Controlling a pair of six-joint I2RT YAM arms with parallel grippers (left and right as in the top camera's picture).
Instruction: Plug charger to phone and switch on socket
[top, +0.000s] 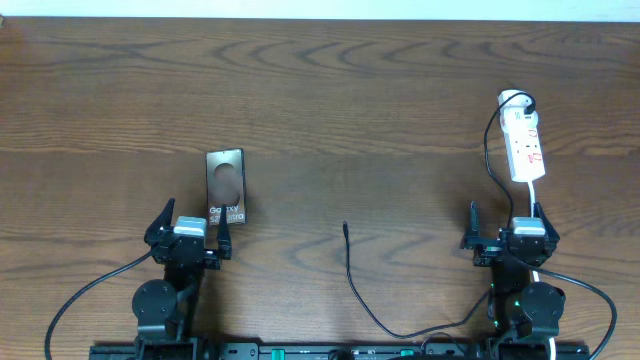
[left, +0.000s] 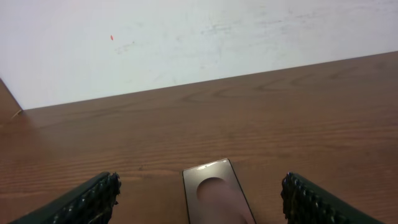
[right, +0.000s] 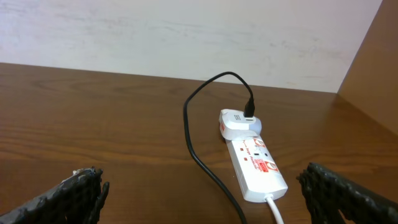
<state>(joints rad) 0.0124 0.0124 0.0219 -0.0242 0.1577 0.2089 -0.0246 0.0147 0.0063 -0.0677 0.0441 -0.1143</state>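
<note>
The bench (top: 330, 90) is brown wood. The phone (top: 224, 187) lies flat on the left side of it, with its dark circle facing up. It is just in front of the left pincer (top: 194, 218). That pincer is spread wide and holds nothing. In the left wrist view the phone sits between its two dark fingers (left: 93, 199). The overhead view makes one finger look very close to the near edge of the phone, but I cannot tell if they touch.

The charger (top: 347, 255) is a thin black cable that lies on the bench between the two arms. Its small tip (top: 345, 228) rests on bare wood and points to the far side. The tip is well apart from the phone.

The socket (top: 524, 145) is a long white strip on the right side, just in front of the right pincer (top: 505, 212). That pincer is also wide and holds nothing. A white plug block (right: 239, 122) sits in the far end of the socket, and a black cable goes into it. A white cord (right: 273, 208) comes out of the near end.
</note>
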